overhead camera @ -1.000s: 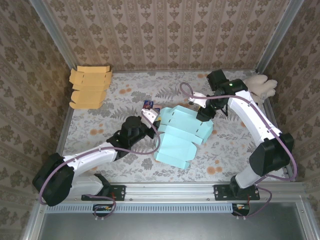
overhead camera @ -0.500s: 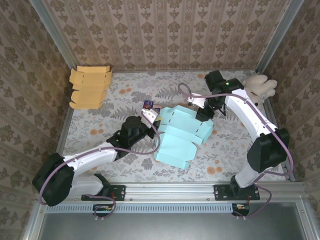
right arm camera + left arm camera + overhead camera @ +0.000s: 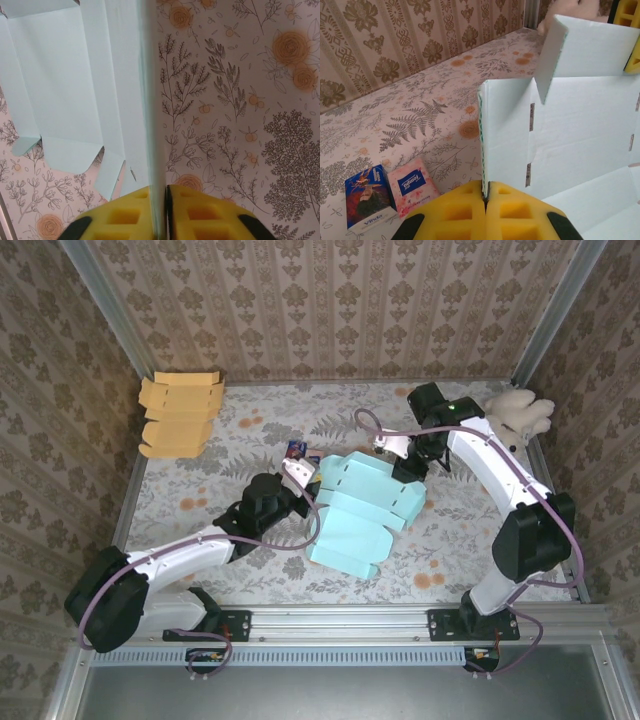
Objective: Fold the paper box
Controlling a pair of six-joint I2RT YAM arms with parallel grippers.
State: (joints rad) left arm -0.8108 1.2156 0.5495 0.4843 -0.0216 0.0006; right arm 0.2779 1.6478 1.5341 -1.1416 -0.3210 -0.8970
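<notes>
The paper box (image 3: 362,505) is a pale blue-green cardboard blank, partly folded, lying mid-table. My left gripper (image 3: 300,478) is shut on its left upright flap; in the left wrist view the yellow pads (image 3: 455,212) pinch the flap's edge (image 3: 483,150), with the white inner panels (image 3: 580,130) spreading right. My right gripper (image 3: 408,462) is shut on the box's far right wall; in the right wrist view its pads (image 3: 200,217) clamp the thin wall (image 3: 150,125) standing edge-on, with flaps (image 3: 60,100) spread to the left over the floral cloth.
A flat orange cardboard blank (image 3: 180,413) lies at the back left. Two small tissue packs (image 3: 297,449) (image 3: 412,185) sit just left of the box. A cream plush toy (image 3: 520,412) rests at the back right corner. Metal frame rails (image 3: 340,618) bound the table.
My right gripper has closed onto the box's right wall. The left gripper and the box have stayed put.
</notes>
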